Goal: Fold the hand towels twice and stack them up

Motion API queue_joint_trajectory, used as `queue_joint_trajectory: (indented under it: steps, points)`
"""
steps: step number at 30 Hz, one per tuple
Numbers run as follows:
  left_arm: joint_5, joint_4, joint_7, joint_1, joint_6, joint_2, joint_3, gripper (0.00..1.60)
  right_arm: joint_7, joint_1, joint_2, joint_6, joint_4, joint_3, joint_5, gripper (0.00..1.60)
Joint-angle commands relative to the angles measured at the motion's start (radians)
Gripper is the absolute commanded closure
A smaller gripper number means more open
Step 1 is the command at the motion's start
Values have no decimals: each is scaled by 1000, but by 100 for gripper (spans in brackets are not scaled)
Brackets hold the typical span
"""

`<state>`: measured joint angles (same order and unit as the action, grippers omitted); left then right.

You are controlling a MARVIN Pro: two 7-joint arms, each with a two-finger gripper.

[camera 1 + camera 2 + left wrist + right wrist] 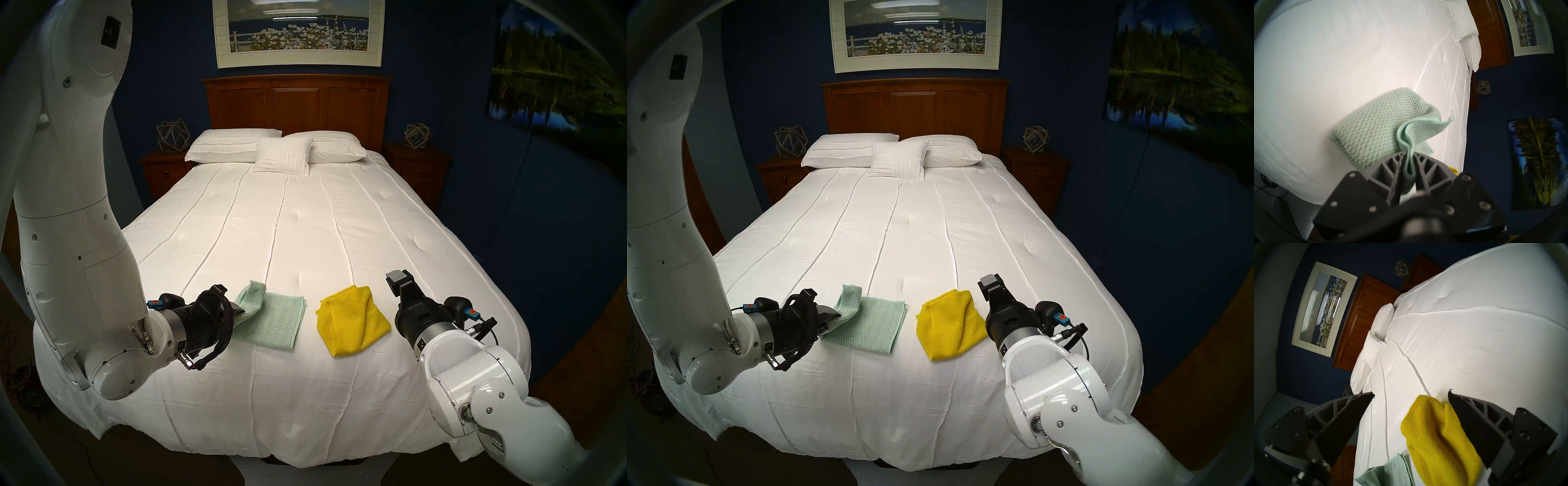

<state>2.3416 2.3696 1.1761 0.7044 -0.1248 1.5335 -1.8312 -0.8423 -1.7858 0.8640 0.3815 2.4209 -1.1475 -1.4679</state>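
- Mint-green towel (271, 322) lies on the white bedspread (305, 220) near the foot of the bed, on the robot's left — one edge is lifted and rolled over toward the middle of the cloth.
- Left claw (1409, 165) is clamped on that lifted edge; the left wrist view shows the doubled hem pinched between the two fingers.
- Judging by the curl, a fold is under way. To do it well, carry the held edge low and straight across until it meets the far edge (300, 319), so corners line up and the layer underneath does not drag.
- Let go only once the cloth lies flat — released too high, the edge would likely flop back or land askew.
- Yellow towel (353, 322) sits well apart to the right, already bunched into a rough fold with a loose ridge down its middle; it looks to need tidying before stacking.
- Right claw (1411, 394) hovers just beside the yellow towel with its fingers spread wide, holding nothing.
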Motion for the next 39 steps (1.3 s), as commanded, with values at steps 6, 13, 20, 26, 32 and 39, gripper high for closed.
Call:
queue_joint_trajectory:
  steps: [6, 13, 20, 26, 32, 39]
  points:
    - [-44, -27, -64, -11, -39, 45, 75, 103, 8, 3, 2, -1, 23, 3, -3, 0]
    - [-68, -25, -89, -1, -49, 46, 112, 103, 8, 3, 2, -1, 23, 3, -3, 0]
    - [-89, -20, -103, 5, -58, 43, 147, 102, 8, 3, 2, -1, 23, 3, -3, 0]
    - [-115, -16, -114, 13, -58, 41, 191, 104, 8, 3, 2, -1, 23, 3, -3, 0]
    - [-127, -2, -115, 13, -72, 46, 216, 102, 8, 3, 2, -1, 23, 3, -3, 0]
    - [-151, -56, -139, -47, -90, 54, 233, 98, 8, 3, 2, -1, 23, 3, -3, 0]
